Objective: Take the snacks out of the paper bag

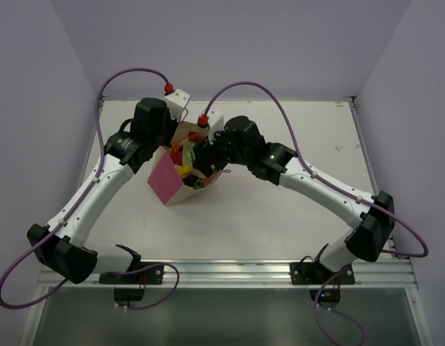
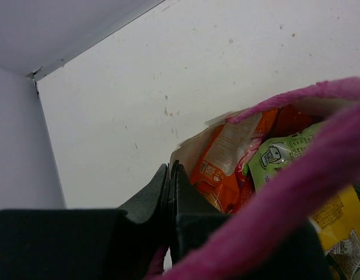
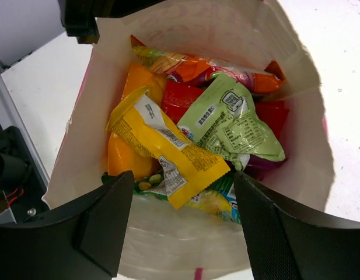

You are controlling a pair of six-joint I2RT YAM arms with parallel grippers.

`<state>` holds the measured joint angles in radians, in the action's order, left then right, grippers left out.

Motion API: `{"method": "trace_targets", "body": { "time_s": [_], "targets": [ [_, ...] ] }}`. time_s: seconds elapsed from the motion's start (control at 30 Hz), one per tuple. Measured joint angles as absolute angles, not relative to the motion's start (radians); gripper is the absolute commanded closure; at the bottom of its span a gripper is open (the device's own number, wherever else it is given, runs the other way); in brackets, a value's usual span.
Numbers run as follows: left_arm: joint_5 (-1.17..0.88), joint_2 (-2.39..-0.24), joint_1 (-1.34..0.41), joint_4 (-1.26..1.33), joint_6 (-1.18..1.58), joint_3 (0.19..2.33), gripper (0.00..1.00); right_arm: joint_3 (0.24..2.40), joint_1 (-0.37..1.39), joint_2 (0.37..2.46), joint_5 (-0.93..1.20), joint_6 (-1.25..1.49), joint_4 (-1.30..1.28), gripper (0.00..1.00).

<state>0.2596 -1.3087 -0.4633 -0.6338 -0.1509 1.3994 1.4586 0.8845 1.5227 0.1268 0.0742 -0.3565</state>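
Your left gripper (image 2: 170,181) is pinched together on the far-left rim of the paper bag (image 1: 164,180), which stands mid-table between the arms. Inside lie a yellow packet (image 3: 168,157) and a green packet (image 3: 232,122) among other snacks. Your right gripper (image 3: 178,182) hangs over its mouth, fingers spread apart.

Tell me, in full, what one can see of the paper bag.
The paper bag looks like beige paper with pink sides. It stands slightly tilted on the table with its mouth wide open. Glossy snacks fill it: yellow, green, red and orange packets. The left gripper is shut on its rim, and the open right gripper hovers above the mouth.
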Motion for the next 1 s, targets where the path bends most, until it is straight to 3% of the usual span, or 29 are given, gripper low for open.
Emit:
{"method": "trace_targets", "body": {
  "time_s": [0.27, 0.63, 1.0],
  "targets": [
    [0.262, -1.314, -0.465, -0.629, -0.202, 1.424, 1.00, 1.449, 0.884, 1.589, 0.135, 0.063, -0.303, 0.26],
    [0.182, -1.161, -0.464, -0.562, -0.202, 1.249, 1.00, 1.413, 0.884, 1.647, 0.147, 0.077, -0.235, 0.26],
    [0.145, -1.147, -0.464, -0.510, -0.176, 1.218, 1.00, 1.363, 0.884, 1.670, 0.096, 0.204, -0.232, 0.18]
  ]
}}
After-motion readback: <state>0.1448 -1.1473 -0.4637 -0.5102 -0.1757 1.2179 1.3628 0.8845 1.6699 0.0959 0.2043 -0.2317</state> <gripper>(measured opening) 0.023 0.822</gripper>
